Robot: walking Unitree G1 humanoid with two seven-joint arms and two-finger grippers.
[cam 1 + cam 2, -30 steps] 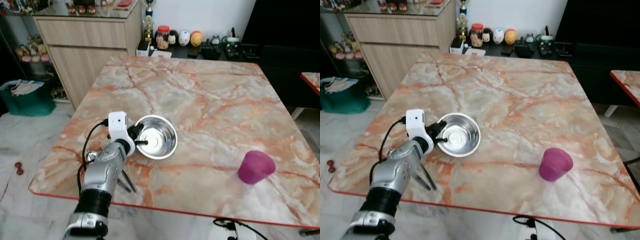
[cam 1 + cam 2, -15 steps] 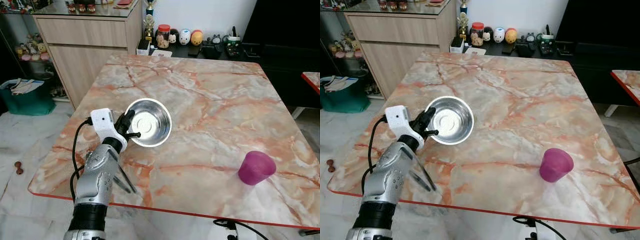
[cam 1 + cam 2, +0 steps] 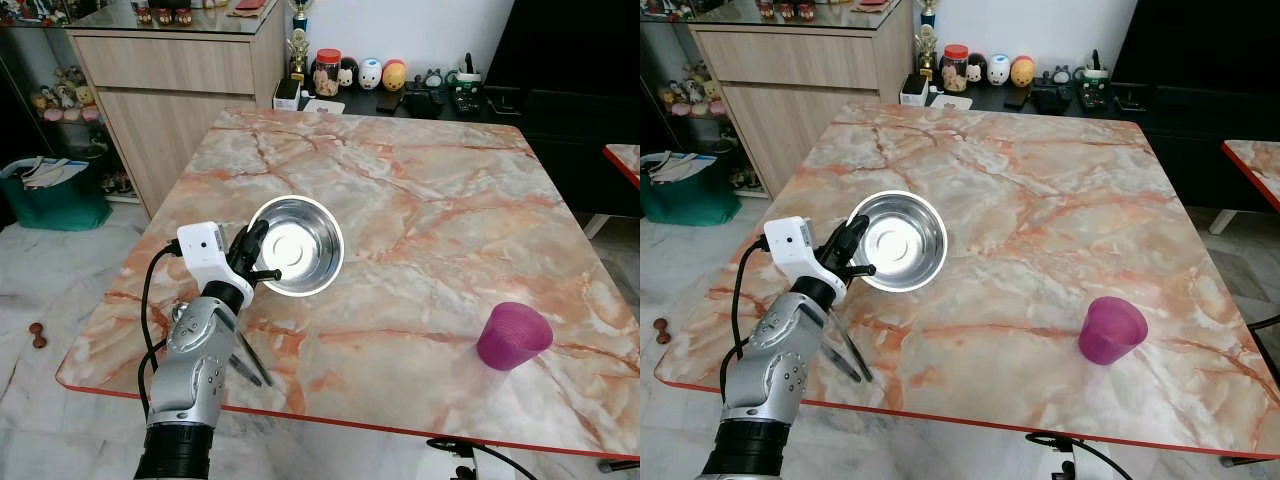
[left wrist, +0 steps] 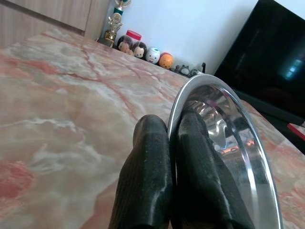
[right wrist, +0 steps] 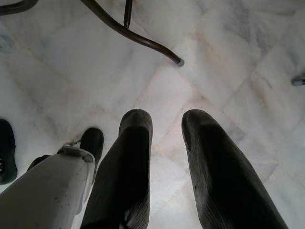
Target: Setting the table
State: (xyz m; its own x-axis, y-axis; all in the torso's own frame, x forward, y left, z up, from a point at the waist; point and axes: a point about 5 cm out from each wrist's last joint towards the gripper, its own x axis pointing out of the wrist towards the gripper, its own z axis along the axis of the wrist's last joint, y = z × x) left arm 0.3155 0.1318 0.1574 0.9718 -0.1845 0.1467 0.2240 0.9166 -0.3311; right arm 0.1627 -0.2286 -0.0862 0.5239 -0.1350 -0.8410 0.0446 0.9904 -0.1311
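1. Left eye view: marble table (image 3: 430,200) is the landmark. Left gripper (image 3: 254,262) is over the table's near-left area, its fingers clamped on the left rim of a steel bowl (image 3: 297,245). The bowl is tilted up off the tabletop, with its opening facing the camera.
2. Same view: a purple cup (image 3: 513,336) sits on the table's near-right part, well apart from the bowl. It looks tilted or upside down; I can't tell which.
3. Beyond the table's far edge: a low shelf with a red-lidded jar (image 3: 326,73) and small round figurines (image 3: 381,76). A wooden cabinet (image 3: 175,90) is off the table's far-left corner, and a green bin (image 3: 58,196) is on the floor to the table's left.
4. Right eye view: same scene. The bowl (image 3: 898,241) is held up at the table's near-left, and the cup (image 3: 1111,330) is at near-right.
5. Left wrist view: the two black fingers (image 4: 145,181) pinch the bowl rim (image 4: 228,124), one inside and one outside, with almost no gap. The marble top runs behind, with the jar and figurines at its far edge.
6. Right wrist view: right gripper (image 5: 164,124) hangs over the white marble floor (image 5: 228,62), off the table. Its fingers are parted with a narrow gap and hold nothing. A dark curved furniture leg (image 5: 138,36) is on the floor ahead of it.
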